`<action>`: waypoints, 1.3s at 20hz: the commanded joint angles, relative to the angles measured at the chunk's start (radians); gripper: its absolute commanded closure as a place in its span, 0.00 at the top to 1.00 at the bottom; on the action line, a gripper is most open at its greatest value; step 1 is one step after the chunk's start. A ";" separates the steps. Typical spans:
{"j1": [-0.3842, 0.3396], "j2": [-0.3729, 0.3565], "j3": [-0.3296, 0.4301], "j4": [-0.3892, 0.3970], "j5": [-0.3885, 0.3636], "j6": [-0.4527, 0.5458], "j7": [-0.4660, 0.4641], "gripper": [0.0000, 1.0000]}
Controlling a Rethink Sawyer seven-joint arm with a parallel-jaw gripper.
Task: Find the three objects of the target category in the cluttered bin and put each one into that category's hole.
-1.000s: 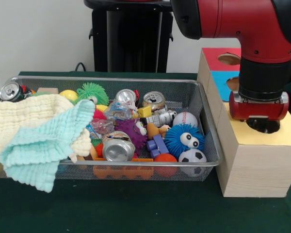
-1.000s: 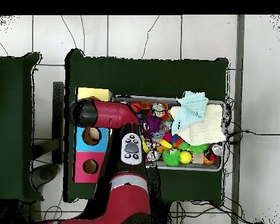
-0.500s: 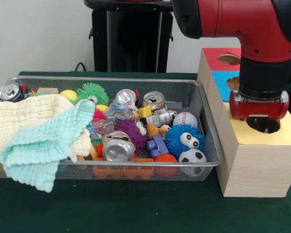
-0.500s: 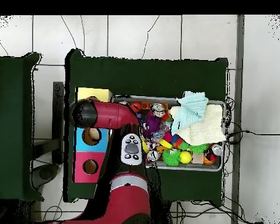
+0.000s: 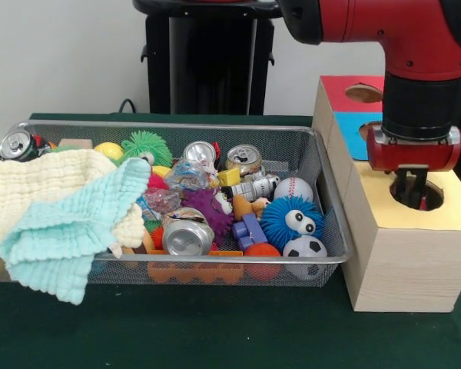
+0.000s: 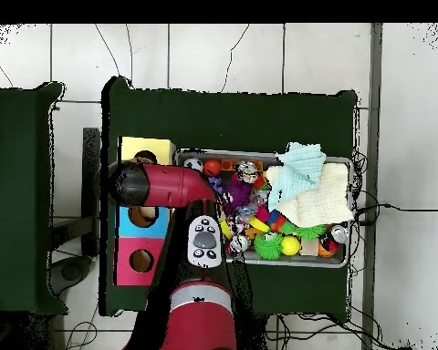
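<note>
The arm (image 5: 415,31) is built of thick, rounded glossy red segments joined by black sections, with a black cylindrical wrist (image 5: 415,108) beneath the red elbow. Below the wrist sits a red block edged by a thin silver band, and from it hang the gripper's (image 5: 412,188) dark, slim fingers (image 5: 406,187). From overhead, a pale grey oval panel (image 6: 203,241) with dark round buttons sits on the black link.
</note>
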 commanded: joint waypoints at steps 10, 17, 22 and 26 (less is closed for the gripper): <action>0.014 -0.239 0.008 0.125 -0.016 0.441 0.113 0.00; 0.018 -0.336 -0.001 0.105 -0.010 0.589 0.133 0.00; 0.010 -0.343 0.002 0.114 -0.014 0.589 0.127 0.00; -0.012 -0.346 0.006 0.130 -0.031 0.567 0.088 0.00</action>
